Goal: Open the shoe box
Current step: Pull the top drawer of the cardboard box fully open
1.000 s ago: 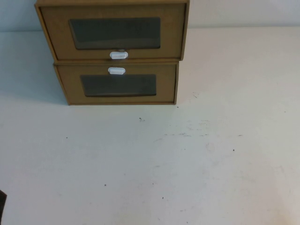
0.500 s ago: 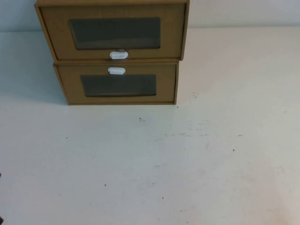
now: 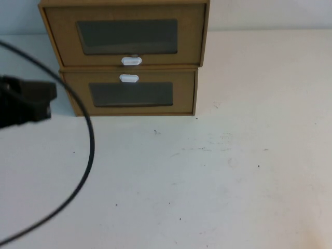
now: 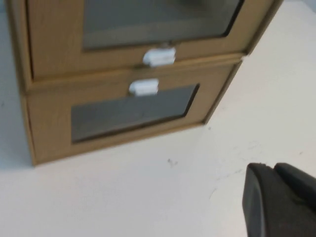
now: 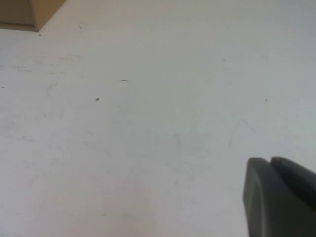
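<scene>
Two brown shoe boxes with dark windows are stacked at the table's back left, the upper box [image 3: 194, 36] on the lower box [image 3: 184, 93]. Each front has a white handle: upper handle [image 3: 131, 60], lower handle [image 3: 129, 78]. Both fronts are closed. My left arm [image 3: 26, 101] reaches in from the left, level with the lower box and just left of it. In the left wrist view the left gripper [image 4: 269, 167] is shut and empty, off the boxes, facing the handles [image 4: 144, 87]. Out of the high view, the right gripper [image 5: 270, 159] hangs shut over bare table.
A black cable [image 3: 89, 140] loops from the left arm across the table's left side. The white table [image 3: 233, 171] stretches in front and to the right of the boxes. A box corner [image 5: 44, 10] shows far off in the right wrist view.
My left arm has swung in from the lower left edge to beside the lower box, trailing its cable. The boxes have not moved.
</scene>
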